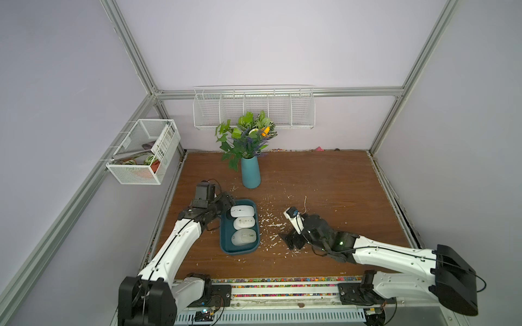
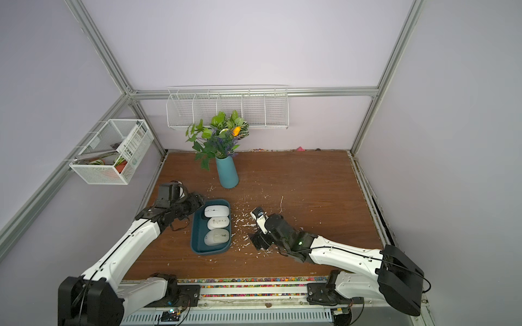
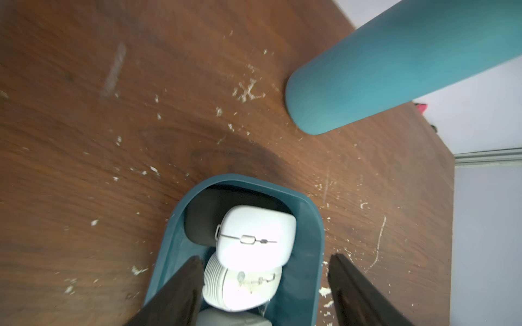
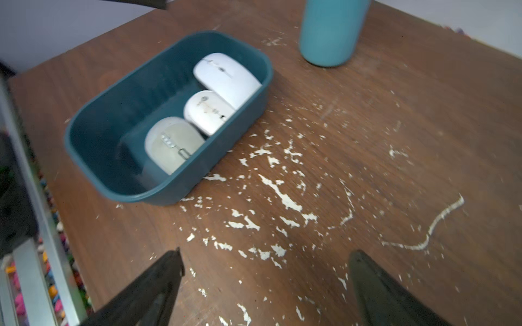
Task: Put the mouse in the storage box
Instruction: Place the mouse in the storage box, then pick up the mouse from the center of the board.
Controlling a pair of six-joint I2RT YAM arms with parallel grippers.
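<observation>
Teal box (image 1: pixel 225 237): set on the brown table (image 1: pixel 324 183) left of centre, with its long axis running near to far, as shown in both top views.
Mice: three are held in the box, laid crosswise along its right wall. The white mouse (image 1: pixel 242 211) is at the far end, then the middle mouse (image 1: pixel 244 223), then the grey mouse (image 1: pixel 244 236) at the near end. No mouse is seen on the table.
Left gripper (image 3: pixel 267 258): spread, with nothing pinched. It is held above the box's far end, whose width is straddled by the fingers (image 3: pixel 175 293).
Right gripper (image 4: pixel 267 251): spread wide, with nothing pinched. It is held over scarred bare table, right of the box and apart from it.
Nearer arm: the left. The box lies straight beneath the left gripper and off to the left of the right one.
Coming move: the task is not yet judged done, with the right gripper still to close. A lift of the left gripper clear of the box is called for, straight up so that no wall is caught.
Left wrist view only: the white mouse is shown propped on the middle mouse. A dark rounded shape lies under it that cannot be identified.
Right wrist view only: all three mice are shown in one row, with the box's left side bare as far as can be told. The vase (image 4: pixel 330 34) is seen beyond the far end.
</observation>
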